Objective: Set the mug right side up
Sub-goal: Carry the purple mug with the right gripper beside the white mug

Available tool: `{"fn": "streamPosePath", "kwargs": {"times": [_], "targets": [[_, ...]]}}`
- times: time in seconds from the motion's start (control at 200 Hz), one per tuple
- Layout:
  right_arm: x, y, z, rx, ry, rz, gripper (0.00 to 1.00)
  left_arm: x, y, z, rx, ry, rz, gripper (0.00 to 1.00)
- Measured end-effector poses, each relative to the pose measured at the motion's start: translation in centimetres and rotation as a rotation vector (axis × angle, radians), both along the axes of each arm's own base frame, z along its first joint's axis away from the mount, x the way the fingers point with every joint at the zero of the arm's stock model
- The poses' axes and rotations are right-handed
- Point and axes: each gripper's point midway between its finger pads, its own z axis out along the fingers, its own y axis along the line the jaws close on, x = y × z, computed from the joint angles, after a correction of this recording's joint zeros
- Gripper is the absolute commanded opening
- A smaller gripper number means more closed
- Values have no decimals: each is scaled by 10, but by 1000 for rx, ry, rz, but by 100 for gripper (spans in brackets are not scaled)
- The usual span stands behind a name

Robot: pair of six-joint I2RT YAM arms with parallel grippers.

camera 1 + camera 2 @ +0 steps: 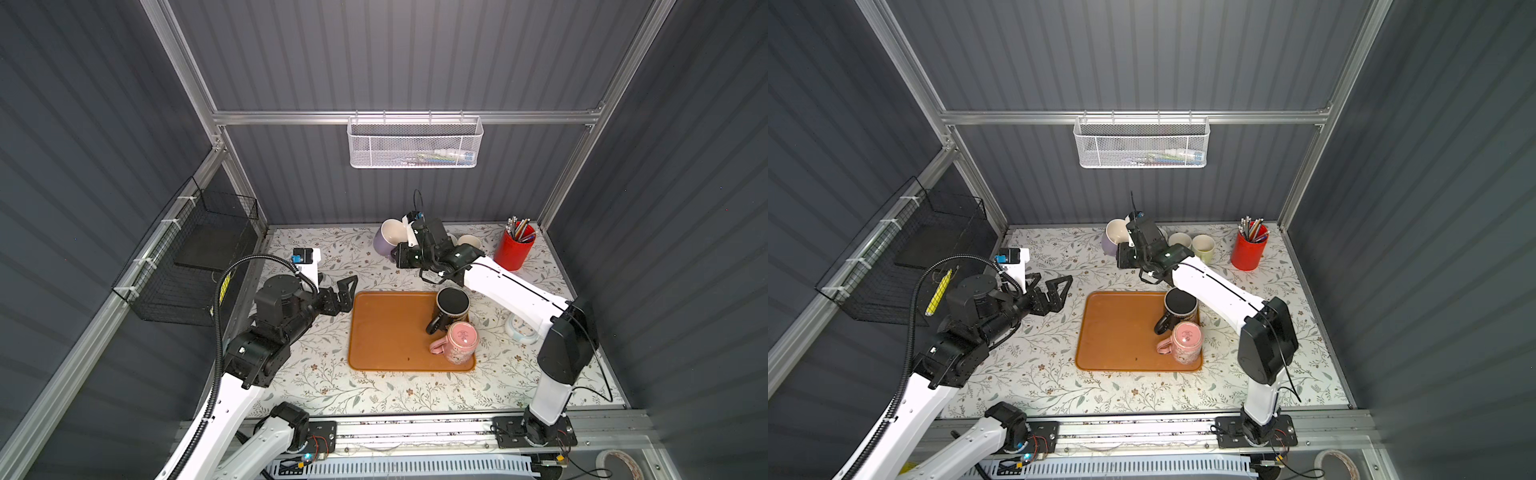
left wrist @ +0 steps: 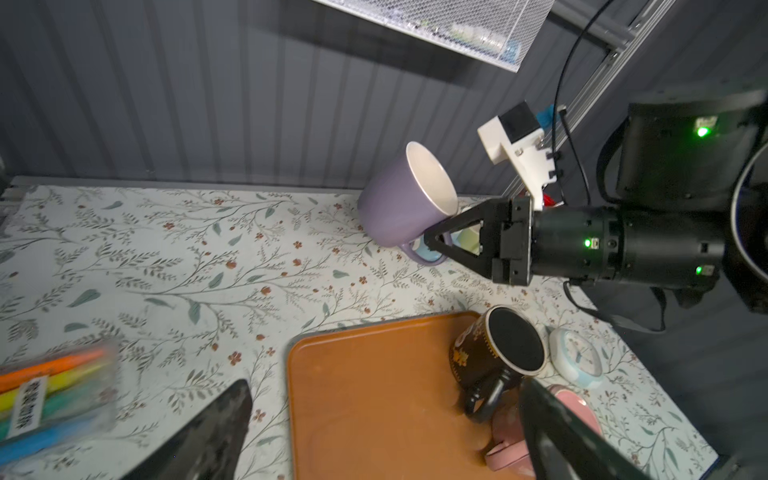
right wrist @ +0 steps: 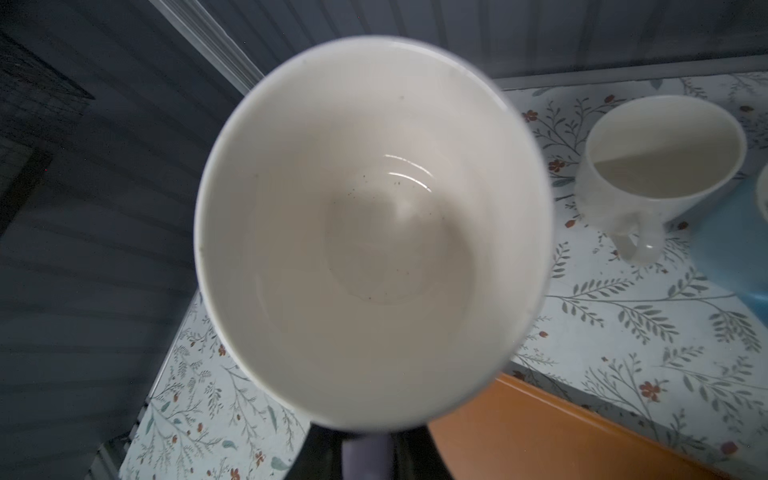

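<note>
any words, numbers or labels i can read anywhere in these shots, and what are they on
No text here reads clearly.
White label on the marker pack: printed characters, blurred.
Gold print on the black mug: too small to read.
Dial of the small clock: numerals too small.
Mark on the pink mug, on its base: unreadable.

A flat orange plastic tray (image 1: pixel 390 328) lies in the middle of the flowery tabletop (image 1: pixel 332 386). A red round pencil pot (image 1: pixel 514 249) stands in the far right corner. Two pale cups (image 1: pixel 1179 240) sit by the far edge. A small round clock (image 1: pixel 519 331) lies near the right edge.
</note>
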Motion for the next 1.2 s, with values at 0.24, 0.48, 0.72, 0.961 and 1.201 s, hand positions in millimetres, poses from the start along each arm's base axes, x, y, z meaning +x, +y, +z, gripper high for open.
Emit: {"fn": "streamPosePath", "kwargs": {"times": [0.24,0.48,0.72,0.961,1.201], "targets": [[23,9,-28,-112,21,-69,0,-4,15,-16,65,45,56,100],[44,23,-53,-181,38,-128,0,-11,22,-27,83,54,73,100],[60,23,-80,-239,54,-185,0,-11,22,-45,102,88,73,100],[70,16,-103,-284,69,-236,0,-11,21,-64,114,124,70,100],[85,3,-118,-295,92,-282,0,-10,19,-78,121,157,63,100]]}}
